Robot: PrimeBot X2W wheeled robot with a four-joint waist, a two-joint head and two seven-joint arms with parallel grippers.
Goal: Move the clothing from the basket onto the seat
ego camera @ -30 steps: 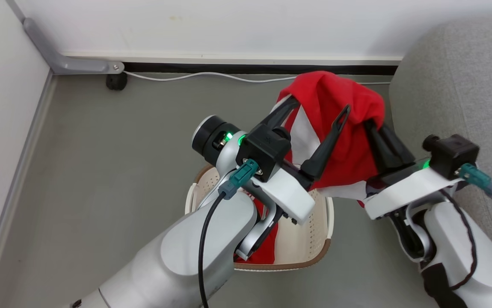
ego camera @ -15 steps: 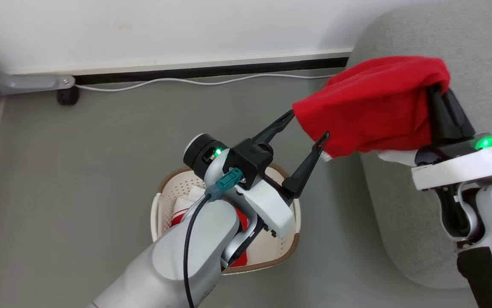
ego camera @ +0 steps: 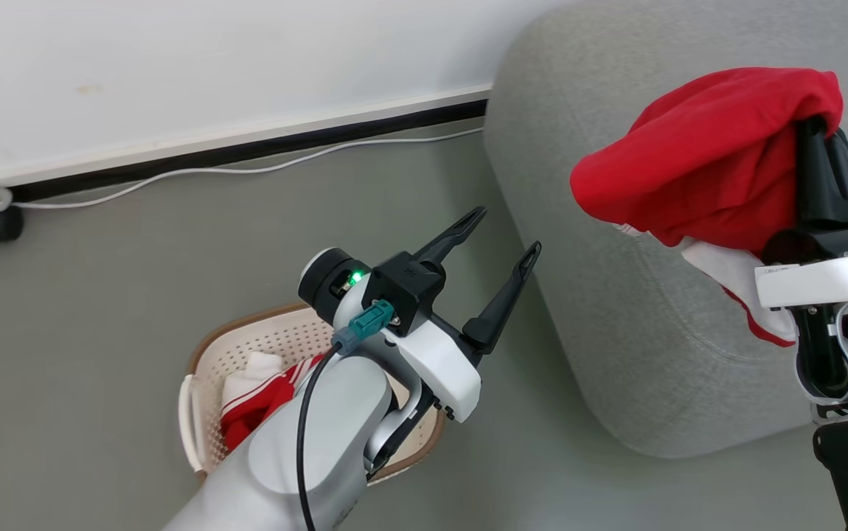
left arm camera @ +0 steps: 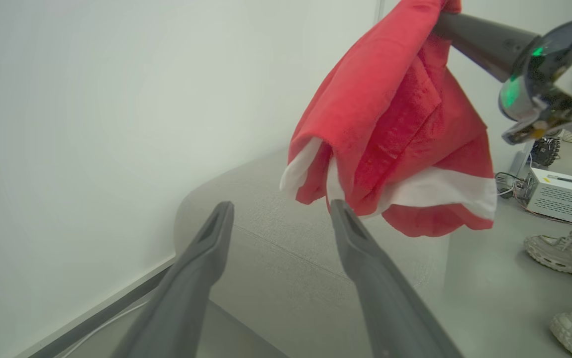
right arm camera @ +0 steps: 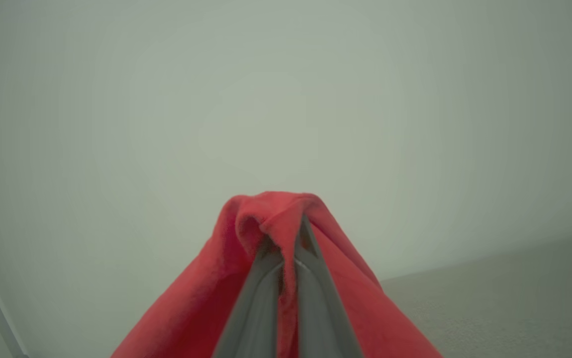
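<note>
Now the right jaws, shut on a red garment [ego camera: 697, 162], hold it above the sofa [ego camera: 616, 332]; the left jaws gape empty nearby. More clothing [ego camera: 243, 424] lies in the basket [ego camera: 262, 339]. Next: lower and release.

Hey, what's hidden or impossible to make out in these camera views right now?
Head view: the left arm covers much of the basket, so the clothing left inside can't be counted.
Right wrist view: the held garment drapes over the tips of the right gripper.
Left wrist view: a person's shoes, cut off by the right edge.
</note>
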